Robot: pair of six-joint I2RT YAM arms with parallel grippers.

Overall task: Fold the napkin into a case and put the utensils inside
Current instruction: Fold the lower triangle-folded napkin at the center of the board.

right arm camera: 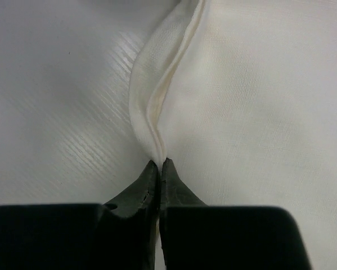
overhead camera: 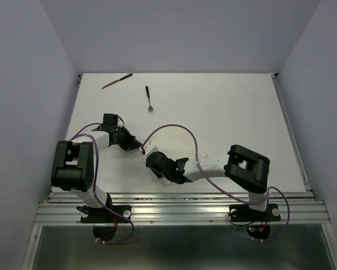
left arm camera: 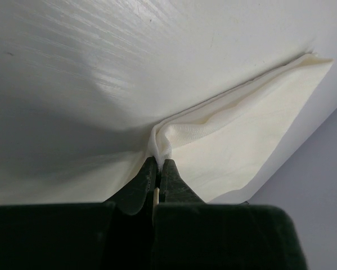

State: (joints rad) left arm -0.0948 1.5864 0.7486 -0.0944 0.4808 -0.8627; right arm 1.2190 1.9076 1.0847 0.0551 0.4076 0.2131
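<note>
Pinched at two spots along one raised fold: the napkin (left arm camera: 236,140), white on a white table (overhead camera: 230,112), hard to pick out from above. In the left wrist view, cloth directly ahead of and touching the left gripper (left arm camera: 158,164), bunched into a small hump at the tips, then running up-right to a folded corner near the table edge; long axis diagonal, from the tips toward upper right. In the right wrist view, cloth again right at the tips of the right gripper (right arm camera: 159,163), with a narrow doubled ridge rising straight ahead and curving slightly right to the top of the frame. Flat cloth spread to the right of that ridge, bare table to the left. Left jaws pressed together, clamped on the napkin hump. Right jaws likewise together, clamped on the end of the napkin ridge. From above, both grippers tip to tip, left of table centre, just beside each other. Knife (overhead camera: 116,81) and fork (overhead camera: 148,98) well apart from both grippers, at the far left of the table. Knife lying diagonal, dark end toward far right, brown end toward near left. Fork lying roughly near-to-far, dark end away, brown end toward the arms. Apart from each other, untouched by either gripper.
</note>
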